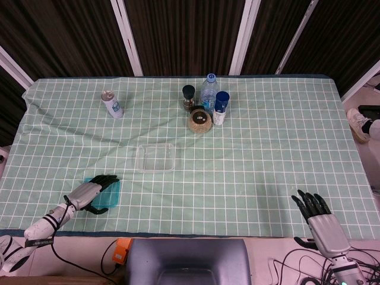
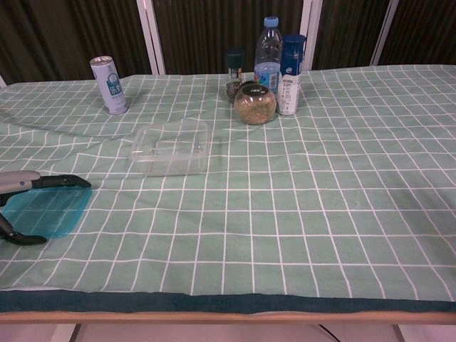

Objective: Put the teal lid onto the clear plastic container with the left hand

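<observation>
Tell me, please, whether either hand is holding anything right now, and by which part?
The right hand holds nothing. The left hand straddles the teal lid at its near-left edge; a firm grip cannot be confirmed.
</observation>
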You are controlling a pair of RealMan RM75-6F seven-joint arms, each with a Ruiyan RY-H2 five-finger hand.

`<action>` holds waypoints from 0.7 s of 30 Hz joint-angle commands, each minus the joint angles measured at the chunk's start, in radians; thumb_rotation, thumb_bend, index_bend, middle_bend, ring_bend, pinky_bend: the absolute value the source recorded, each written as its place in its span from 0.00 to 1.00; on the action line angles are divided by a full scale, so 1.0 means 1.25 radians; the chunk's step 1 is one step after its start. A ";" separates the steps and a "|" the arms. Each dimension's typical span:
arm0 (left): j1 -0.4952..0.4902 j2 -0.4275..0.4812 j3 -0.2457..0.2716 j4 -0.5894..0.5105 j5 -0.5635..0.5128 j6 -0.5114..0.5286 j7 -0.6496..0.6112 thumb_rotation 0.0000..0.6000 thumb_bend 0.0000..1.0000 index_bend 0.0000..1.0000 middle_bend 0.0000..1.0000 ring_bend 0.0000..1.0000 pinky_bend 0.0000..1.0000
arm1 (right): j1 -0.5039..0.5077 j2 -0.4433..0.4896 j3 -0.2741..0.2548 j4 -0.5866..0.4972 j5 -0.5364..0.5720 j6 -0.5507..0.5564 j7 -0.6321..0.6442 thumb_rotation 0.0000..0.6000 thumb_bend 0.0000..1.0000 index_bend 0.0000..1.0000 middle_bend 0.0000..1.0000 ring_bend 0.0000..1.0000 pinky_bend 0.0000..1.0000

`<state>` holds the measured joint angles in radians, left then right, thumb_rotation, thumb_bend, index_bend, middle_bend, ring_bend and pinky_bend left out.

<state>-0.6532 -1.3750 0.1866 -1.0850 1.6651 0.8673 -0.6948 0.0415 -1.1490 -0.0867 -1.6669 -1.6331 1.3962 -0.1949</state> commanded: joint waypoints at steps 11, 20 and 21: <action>-0.004 -0.007 0.025 0.009 0.015 0.005 -0.055 1.00 0.25 0.00 0.00 0.48 0.61 | 0.001 -0.001 -0.001 -0.001 -0.001 -0.001 0.001 1.00 0.19 0.00 0.00 0.00 0.00; -0.003 -0.005 0.023 0.006 0.019 0.035 -0.064 1.00 0.27 0.05 0.11 0.68 0.77 | 0.003 -0.001 -0.002 -0.001 -0.001 -0.003 0.003 1.00 0.19 0.00 0.00 0.00 0.00; -0.003 -0.003 0.022 0.003 0.020 0.039 -0.062 1.00 0.28 0.07 0.13 0.69 0.78 | 0.003 -0.001 -0.002 -0.001 -0.001 -0.004 0.003 1.00 0.19 0.00 0.00 0.00 0.00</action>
<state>-0.6570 -1.3817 0.2153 -1.0781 1.6889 0.9128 -0.7737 0.0451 -1.1502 -0.0895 -1.6677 -1.6347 1.3914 -0.1918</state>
